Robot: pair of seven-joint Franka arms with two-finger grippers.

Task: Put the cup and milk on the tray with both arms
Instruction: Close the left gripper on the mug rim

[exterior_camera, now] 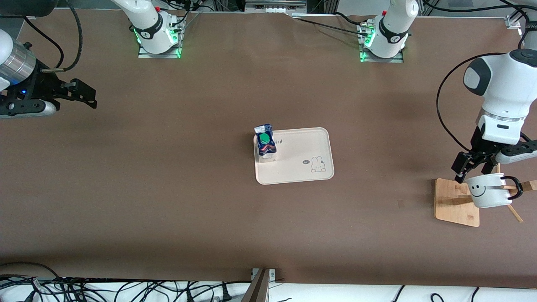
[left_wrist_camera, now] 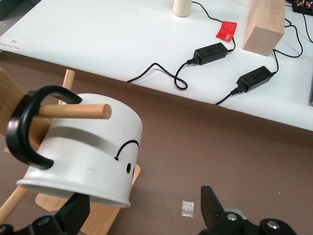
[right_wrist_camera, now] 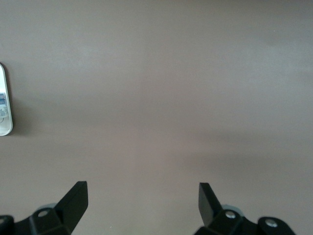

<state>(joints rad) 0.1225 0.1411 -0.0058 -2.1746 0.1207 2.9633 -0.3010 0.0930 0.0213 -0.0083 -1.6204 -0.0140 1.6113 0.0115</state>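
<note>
A brown bench (exterior_camera: 168, 201) fills the front view, evenly lit. A white surface (exterior_camera: 377, 293) strewn with black cables (exterior_camera: 105, 289) runs along its near edge.

High front camera faces both bases; left wrist view (close) shares its cup (exterior_camera: 488, 192); right shows table.

tray (exterior_camera: 308, 142): mid-tabletop (exterior_camera: 168, 188) | milk (exterior_camera: 265, 142): on tray, corner toward right arm's end | cup (exterior_camera: 488, 191): on rack (exterior_camera: 457, 203) peg, toward left arm's end from tray, well apart | left end effector (exterior_camera: 472, 167): beside cup
</note>
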